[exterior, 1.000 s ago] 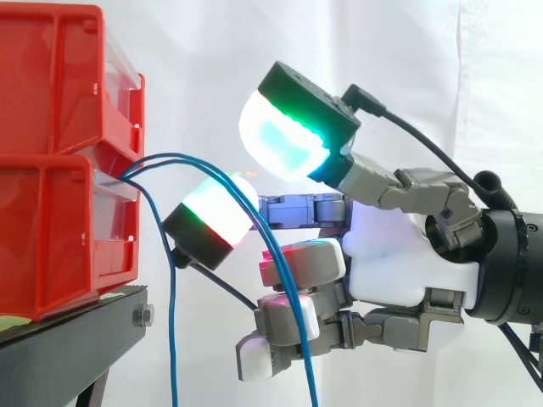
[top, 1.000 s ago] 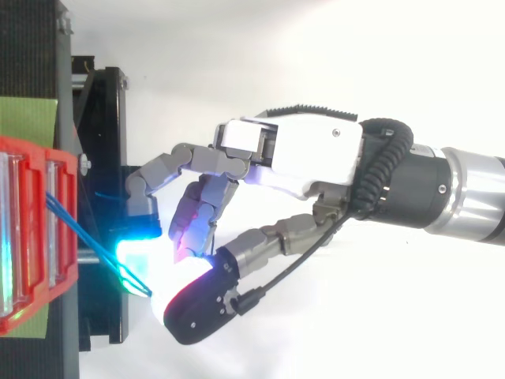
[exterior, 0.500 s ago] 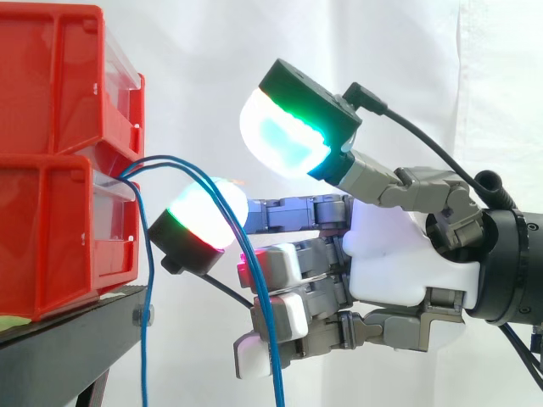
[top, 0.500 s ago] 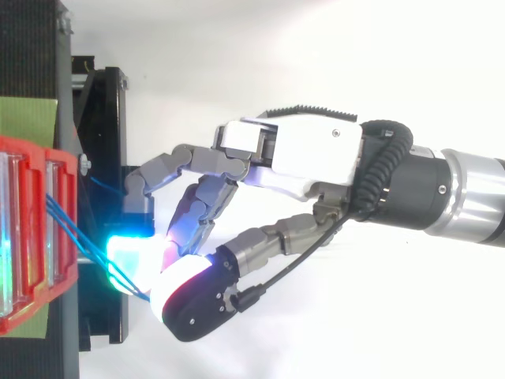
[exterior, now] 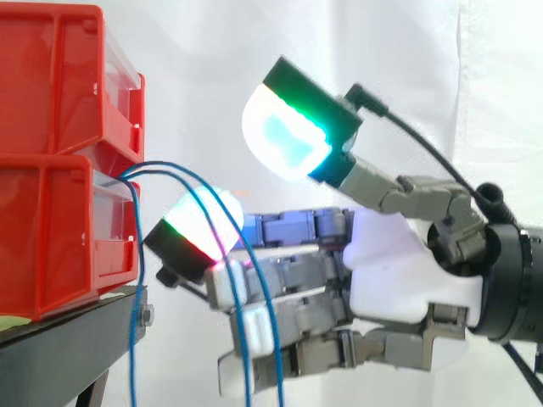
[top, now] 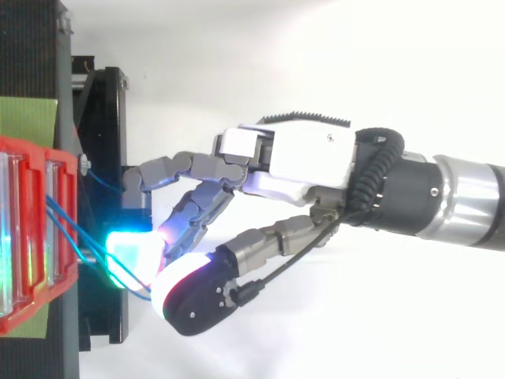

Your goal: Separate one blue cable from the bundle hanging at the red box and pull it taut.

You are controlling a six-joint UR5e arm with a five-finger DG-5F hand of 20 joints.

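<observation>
Blue cables (exterior: 133, 339) across fingers (exterior: 288, 275) beside bins (exterior: 51, 229)

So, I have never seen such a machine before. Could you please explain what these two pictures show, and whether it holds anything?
This is a robot arm ending in a hand with a thumb; the glowing pads are its own fingertips. One picture is taken from the side, level with the work; the other looks down from above on the same scene. At the left, red bins are stacked on a black stand, before a white curtain. Thin blue cables come out at the bins' front, arch outward and hang down. The hand reaches to them with fingers nearly straight and thumb raised well apart: it is open and pinches no cable yet.
</observation>
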